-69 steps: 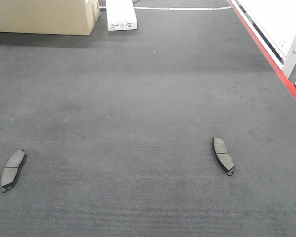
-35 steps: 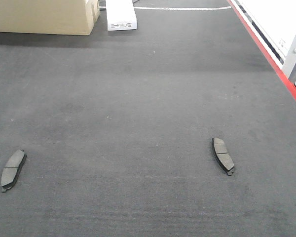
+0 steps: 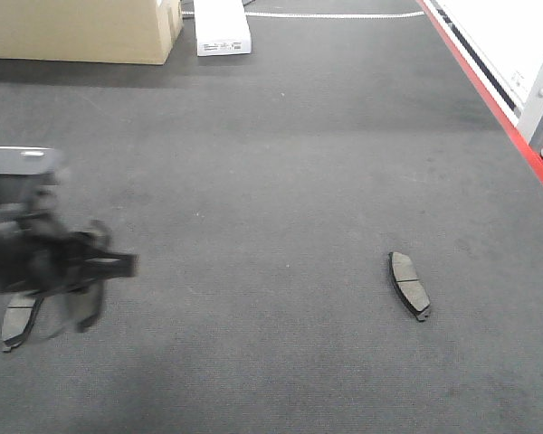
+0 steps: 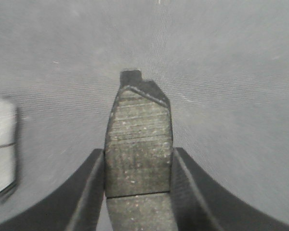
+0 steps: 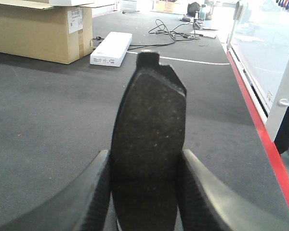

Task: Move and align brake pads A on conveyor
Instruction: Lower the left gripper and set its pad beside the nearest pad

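Carrying one flat dark-grey arc-shaped brake pad in each closed gripper, you are only partway: two pads are lying well apart on the charcoal ribbed conveyor, unaligned.

Conveyor: wide dark grey belt, fuzzy and ribbed, red strip along right edge. One brake pad lies flat on belt, well apart from blurry left gripper fingers. Another pad lies flat just beside those fingers. Cardboard box and white box sit at far end.
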Controlling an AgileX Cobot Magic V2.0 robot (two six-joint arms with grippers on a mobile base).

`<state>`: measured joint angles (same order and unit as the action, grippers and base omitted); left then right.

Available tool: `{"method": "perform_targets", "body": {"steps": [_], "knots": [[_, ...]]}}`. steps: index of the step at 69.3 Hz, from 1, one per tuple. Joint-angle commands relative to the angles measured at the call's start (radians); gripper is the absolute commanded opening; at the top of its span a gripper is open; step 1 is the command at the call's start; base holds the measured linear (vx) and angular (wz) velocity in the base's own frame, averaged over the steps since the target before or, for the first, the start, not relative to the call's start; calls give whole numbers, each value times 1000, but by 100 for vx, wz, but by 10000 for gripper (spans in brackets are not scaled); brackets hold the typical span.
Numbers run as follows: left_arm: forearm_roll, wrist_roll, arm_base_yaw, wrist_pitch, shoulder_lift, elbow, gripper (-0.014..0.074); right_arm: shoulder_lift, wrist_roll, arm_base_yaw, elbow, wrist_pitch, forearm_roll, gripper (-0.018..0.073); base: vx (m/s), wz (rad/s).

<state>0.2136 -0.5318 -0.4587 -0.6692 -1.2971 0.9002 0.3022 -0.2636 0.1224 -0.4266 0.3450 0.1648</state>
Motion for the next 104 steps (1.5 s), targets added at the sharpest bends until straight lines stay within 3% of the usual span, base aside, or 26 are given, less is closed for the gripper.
{"method": "perform_targets", "body": {"steps": [1, 27, 55, 74, 90, 104], "knots": [[12, -12, -3, 61, -87, 78, 19, 12, -6, 1, -31, -96, 4, -2, 0, 0], [15, -10, -3, 106, -401, 189, 83, 12, -6, 1, -31, -96, 4, -2, 0, 0], [15, 33, -3, 30, -512, 277, 451, 12, -6, 1, -31, -96, 4, -2, 0, 0], [16, 51, -23, 24, -359, 294, 475, 12, -6, 1, -31, -96, 4, -2, 0, 0], [19, 105, -85, -11, -132, 286, 464, 12, -6, 1, -31, -96, 4, -2, 0, 0], [14, 95, -115, 43, 108, 177, 464, 12, -6, 1, -31, -96, 4, -2, 0, 0]]}}
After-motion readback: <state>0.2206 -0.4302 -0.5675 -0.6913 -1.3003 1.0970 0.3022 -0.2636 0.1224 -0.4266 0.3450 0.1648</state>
